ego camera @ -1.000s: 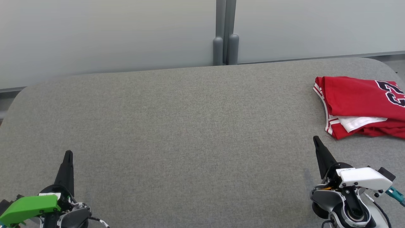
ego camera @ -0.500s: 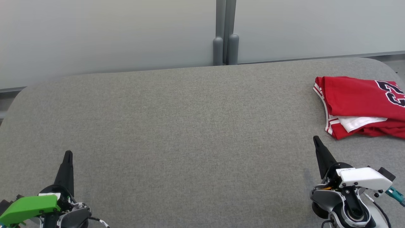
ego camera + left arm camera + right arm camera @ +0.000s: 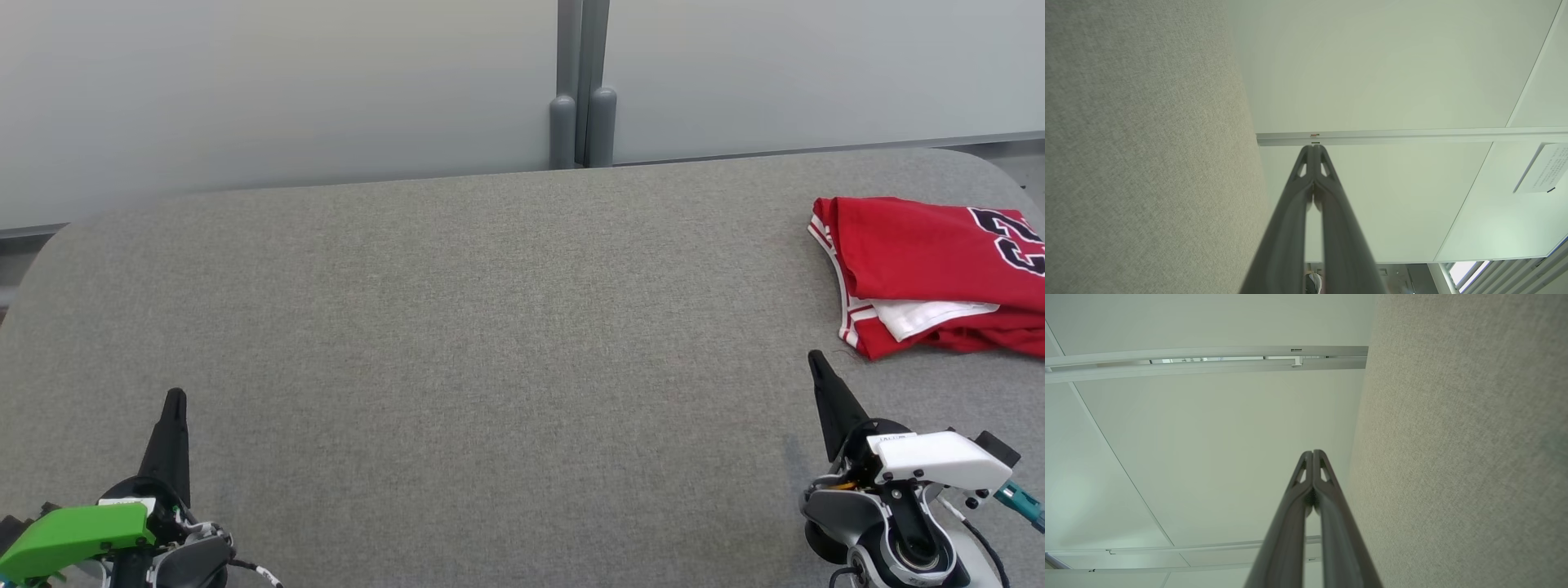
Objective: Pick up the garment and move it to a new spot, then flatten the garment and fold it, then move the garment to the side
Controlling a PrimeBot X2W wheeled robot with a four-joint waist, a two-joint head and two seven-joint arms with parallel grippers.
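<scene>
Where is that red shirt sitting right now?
In the head view, the red shirt lies folded at the right side of the grey table, just beyond the right gripper and apart from it.

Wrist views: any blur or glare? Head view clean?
Head view: sharp, even soft light; shirt cut by the right edge, faint shadow beside the right gripper. Left wrist view: left fingers blur toward the lens, table soft at the left edge, bright window at lower right. Right wrist view: right fingers blur likewise, no glare.

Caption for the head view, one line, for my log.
Folded red jersey on the table, right side; left gripper and right gripper shut, empty, near the front.
</scene>
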